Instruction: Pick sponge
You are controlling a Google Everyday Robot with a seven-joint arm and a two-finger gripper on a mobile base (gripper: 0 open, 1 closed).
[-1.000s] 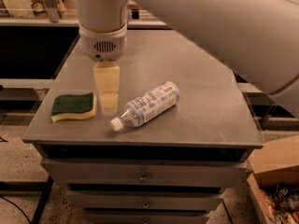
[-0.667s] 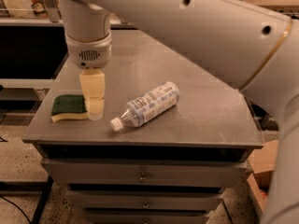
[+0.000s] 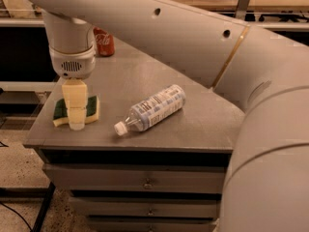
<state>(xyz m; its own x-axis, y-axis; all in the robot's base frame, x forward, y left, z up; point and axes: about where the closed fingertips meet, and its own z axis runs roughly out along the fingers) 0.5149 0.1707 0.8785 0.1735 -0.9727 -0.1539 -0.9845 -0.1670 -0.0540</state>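
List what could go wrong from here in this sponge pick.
The sponge lies near the front left corner of the cabinet top. A push from the gripper, which stands over the sponge's middle, could slide it off the edge. The gripper hides the contact, so a grasp might miss or slip. The bottle lies on its side nearby and could roll if bumped.

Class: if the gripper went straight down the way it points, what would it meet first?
Probably the sponge, lying right under the gripper on the cabinet top, though depth is unclear here.
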